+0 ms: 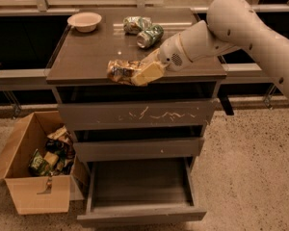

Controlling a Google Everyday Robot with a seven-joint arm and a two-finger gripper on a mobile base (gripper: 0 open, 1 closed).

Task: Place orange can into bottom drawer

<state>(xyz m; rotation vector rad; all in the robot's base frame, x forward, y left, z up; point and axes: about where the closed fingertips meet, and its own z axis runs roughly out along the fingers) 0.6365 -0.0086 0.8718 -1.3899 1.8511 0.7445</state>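
The orange can [118,71], mottled orange-brown and yellowish, is held on its side just above the front edge of the cabinet top [86,57]. My gripper [145,73] is at the can's right end and is shut on it, with the white arm reaching in from the right. The bottom drawer [140,215] is pulled open below, and its grey inside is bare. The scratched top drawer [135,115] and the middle drawer [137,149] are pushed in.
A white bowl [85,20] sits at the back left of the top. Two green cans [144,30] lie at the back middle. An open cardboard box [36,172] of snack packs stands on the floor, left of the drawers.
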